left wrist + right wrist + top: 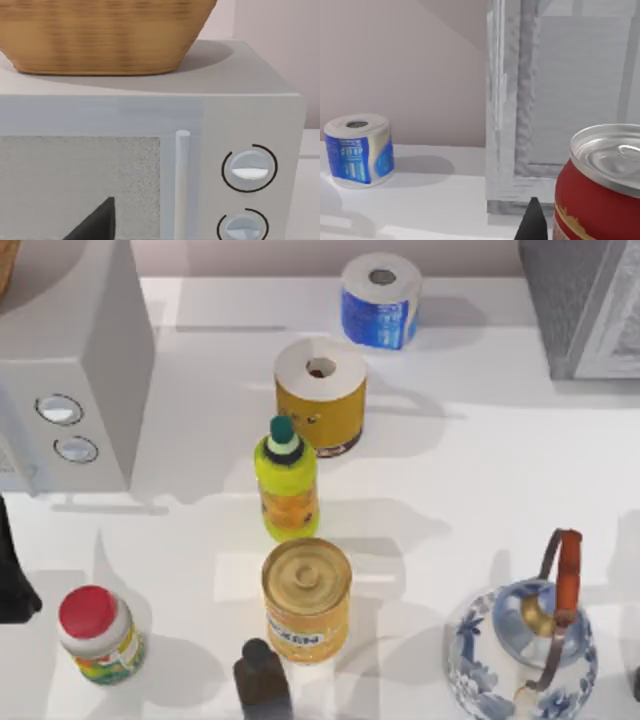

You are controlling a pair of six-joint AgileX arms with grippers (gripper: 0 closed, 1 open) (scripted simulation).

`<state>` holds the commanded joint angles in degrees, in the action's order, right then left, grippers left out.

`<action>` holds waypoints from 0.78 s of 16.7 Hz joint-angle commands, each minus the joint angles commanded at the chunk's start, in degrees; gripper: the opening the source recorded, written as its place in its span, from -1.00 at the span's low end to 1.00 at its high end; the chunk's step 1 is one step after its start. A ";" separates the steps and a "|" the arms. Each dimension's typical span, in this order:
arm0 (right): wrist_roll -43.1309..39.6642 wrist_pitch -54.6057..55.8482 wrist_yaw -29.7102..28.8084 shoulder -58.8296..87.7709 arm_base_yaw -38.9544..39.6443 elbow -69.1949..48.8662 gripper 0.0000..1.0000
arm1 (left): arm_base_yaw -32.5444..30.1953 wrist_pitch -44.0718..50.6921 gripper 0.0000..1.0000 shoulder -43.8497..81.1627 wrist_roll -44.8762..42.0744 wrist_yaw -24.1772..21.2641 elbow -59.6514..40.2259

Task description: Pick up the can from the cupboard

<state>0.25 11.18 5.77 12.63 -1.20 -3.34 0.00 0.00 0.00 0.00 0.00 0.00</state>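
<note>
The can [600,192], red with a silvery top, stands very close in the right wrist view. It is just in front of the cupboard [560,100], whose white framed panel rises behind it. A dark part of my right gripper [534,226] shows right beside the can; whether it touches the can is hidden. In the top view the cupboard [590,305] is at the back right corner and a sliver of my right arm [636,682] is at the right edge. My left arm [12,580] is parked at the left edge, facing the pale grey box [150,150].
On the table stand a yellow tin [306,600], a red-lidded jar [98,635], a yellow-green bottle [287,480], a yellow roll [320,390], a blue roll [380,300], a blue-white kettle [525,650] and a small dark object [262,680]. A basket [100,35] sits on the dial box [70,390].
</note>
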 joint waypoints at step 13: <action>0.86 58.88 30.06 76.29 -5.82 -16.02 -1.00 | 0.00 0.00 1.00 0.00 0.00 0.00 0.00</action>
<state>1.12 70.06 35.84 88.92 -7.02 -19.36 0.00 0.00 0.00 0.00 0.00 0.00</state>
